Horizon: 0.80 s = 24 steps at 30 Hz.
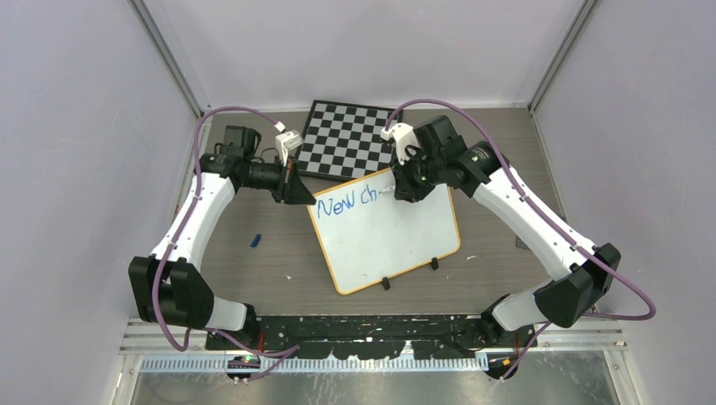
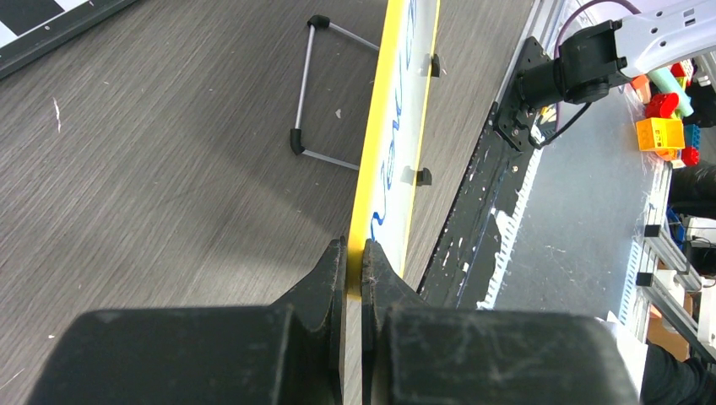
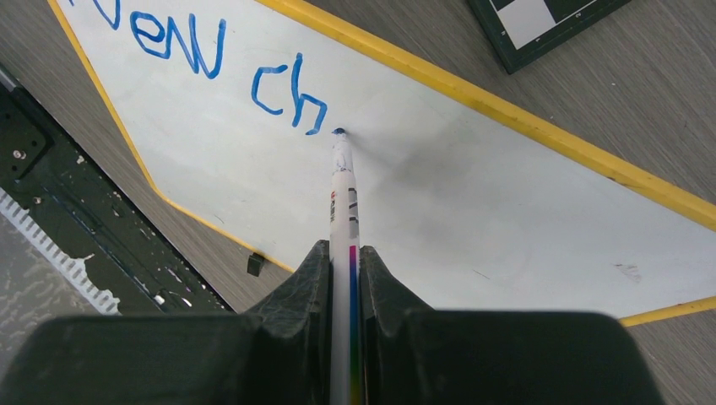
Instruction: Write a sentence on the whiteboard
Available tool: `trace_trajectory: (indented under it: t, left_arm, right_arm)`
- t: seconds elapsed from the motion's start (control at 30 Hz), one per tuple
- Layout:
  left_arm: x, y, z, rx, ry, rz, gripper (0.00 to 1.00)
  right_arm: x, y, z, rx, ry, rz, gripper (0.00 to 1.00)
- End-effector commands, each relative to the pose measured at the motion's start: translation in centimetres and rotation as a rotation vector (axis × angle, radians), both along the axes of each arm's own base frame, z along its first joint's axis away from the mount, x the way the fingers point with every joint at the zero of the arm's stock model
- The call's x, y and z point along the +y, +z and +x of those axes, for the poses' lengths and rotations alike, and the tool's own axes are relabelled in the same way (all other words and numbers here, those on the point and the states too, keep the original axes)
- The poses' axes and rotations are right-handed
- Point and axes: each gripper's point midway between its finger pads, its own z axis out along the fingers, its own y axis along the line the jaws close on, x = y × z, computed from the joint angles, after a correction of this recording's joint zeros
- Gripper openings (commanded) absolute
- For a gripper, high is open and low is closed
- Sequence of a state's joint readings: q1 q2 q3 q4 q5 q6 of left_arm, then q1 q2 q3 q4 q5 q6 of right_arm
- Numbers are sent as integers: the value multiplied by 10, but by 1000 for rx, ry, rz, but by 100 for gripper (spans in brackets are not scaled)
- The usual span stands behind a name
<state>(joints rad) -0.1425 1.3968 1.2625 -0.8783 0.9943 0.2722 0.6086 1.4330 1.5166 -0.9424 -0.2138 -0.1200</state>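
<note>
Whiteboard [image 1: 397, 240] mid-bench, tilted, wire stand [image 2: 325, 93] behind it; chessboard [image 1: 350, 139] crowds its far edge. Left gripper [image 2: 355, 253] pinched on the rim at the far-left corner. Right gripper [image 3: 344, 257] clamps marker [image 3: 341, 190], tip touching just right of blue "New ch". Blank board right and below. Small blue piece [image 1: 255, 240] on bench [image 1: 253, 278], left, well apart.

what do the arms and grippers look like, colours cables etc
The left arm and right arm have white shells with black joints and bases. A purple cable loops along each. The left gripper and right gripper are matte black, with two wedge-shaped scuffed fingers; a small white block sits at each wrist.
</note>
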Motion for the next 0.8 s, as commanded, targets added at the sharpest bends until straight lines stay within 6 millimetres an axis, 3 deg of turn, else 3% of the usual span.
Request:
trace_trajectory:
  t: [0.0,0.43,0.77]
  left_arm:
    - [-3,-13,-3,13,-25,49,0]
    - [-3,-14,-4,10,-28,52,0]
    - [-2,-15,-3,18,-25,57,0]
  right_arm:
    - [2,33,25,-134,-62,47,0]
    - [15,26,22,-82,-29,82,0]
    - [5,4,11,-46,-20,37,0]
